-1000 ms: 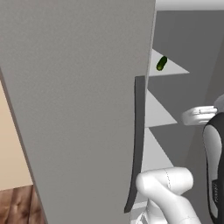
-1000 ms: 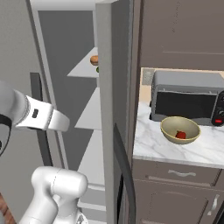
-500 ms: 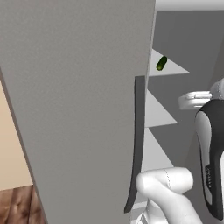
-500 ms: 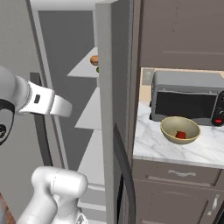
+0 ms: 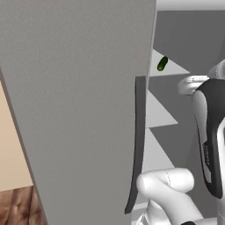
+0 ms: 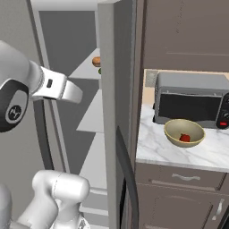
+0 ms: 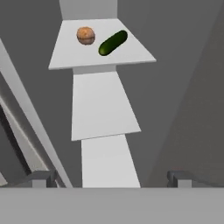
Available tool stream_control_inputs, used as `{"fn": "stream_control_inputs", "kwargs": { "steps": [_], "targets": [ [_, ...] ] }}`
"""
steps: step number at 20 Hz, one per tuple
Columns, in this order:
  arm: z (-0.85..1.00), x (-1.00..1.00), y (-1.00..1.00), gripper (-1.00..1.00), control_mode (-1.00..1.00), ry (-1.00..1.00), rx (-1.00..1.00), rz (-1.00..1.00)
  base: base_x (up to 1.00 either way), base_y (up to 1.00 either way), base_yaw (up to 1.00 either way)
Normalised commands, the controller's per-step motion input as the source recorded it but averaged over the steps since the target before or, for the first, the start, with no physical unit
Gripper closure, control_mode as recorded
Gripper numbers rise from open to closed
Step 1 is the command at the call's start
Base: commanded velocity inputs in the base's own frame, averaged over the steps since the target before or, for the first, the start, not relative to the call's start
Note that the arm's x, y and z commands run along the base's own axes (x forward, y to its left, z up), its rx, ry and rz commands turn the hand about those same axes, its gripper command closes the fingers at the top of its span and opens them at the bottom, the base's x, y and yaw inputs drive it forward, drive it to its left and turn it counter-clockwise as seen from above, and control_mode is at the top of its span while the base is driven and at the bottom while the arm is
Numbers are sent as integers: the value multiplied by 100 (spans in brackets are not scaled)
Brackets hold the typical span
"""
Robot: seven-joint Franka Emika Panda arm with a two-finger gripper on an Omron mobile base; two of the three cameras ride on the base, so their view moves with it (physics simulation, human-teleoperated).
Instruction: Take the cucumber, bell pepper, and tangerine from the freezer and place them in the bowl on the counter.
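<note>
Nearer the freezer (image 6: 112,53), the arm.

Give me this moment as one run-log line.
bell pepper: in bowl | tangerine, cucumber: on freezer shelf | gripper: open, empty, facing shelves

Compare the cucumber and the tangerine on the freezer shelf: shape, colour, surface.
Shape: the cucumber is long and slim, lying at a slant; the tangerine is a short round ball. Colour: the cucumber is dark green, the tangerine orange-tan. Surface: the cucumber looks smooth and slightly glossy, the tangerine dull and a little lumpy. Both lie close together but apart on the same pale shelf of the freezer.
</note>
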Motion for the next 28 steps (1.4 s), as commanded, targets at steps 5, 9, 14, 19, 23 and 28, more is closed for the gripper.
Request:
{"fn": "stream_control_inputs", "kwargs": {
  "steps": [5,9,14,19,23,28],
  "targets": [
    [2,43,-11,-100,-100,0,0,0,0,0,0],
    [0,55,-12,-100,-100,0,0,0,0,0,0],
    [-1,58,-4,-100,-100,-8,0,0,0,0,0],
    [0,66,-5,-100,-100,-2,0,1,0,0,0],
    [0,70,0,-100,-100,0,0,1,0,0,0],
    [0,58,0,-100,-100,0,0,0,0,0,0]
  ]
}}
